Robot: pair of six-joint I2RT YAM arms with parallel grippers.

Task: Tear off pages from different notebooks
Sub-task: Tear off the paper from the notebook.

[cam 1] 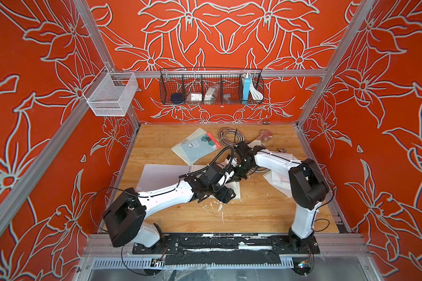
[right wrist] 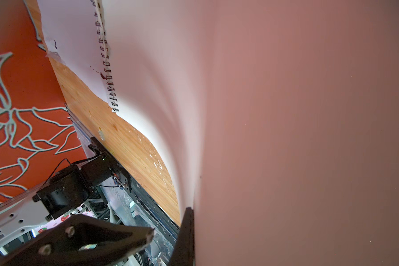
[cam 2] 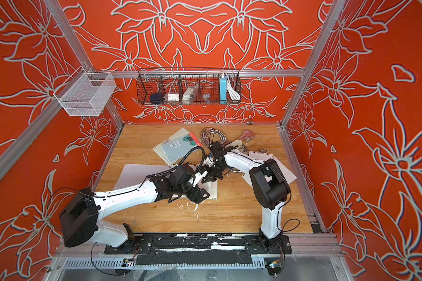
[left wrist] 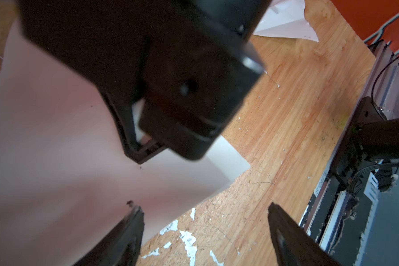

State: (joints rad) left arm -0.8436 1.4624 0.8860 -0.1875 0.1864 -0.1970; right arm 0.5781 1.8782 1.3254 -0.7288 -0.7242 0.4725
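Blue box (cam 1: 246, 88), cable (cam 1: 255, 94) in wire basket (cam 1: 193, 79)

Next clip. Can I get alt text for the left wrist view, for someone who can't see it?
The left gripper hangs open, its two dark fingertips apart above the edge of a plain white paper sheet and the scratched wooden table. The blurred black right gripper looms close over the same sheet; a creased white sheet lies further off.

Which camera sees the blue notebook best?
The top camera: in both top views the blue notebook lies in plain sight toward the back of the table, cover up. Neither wrist view shows it.
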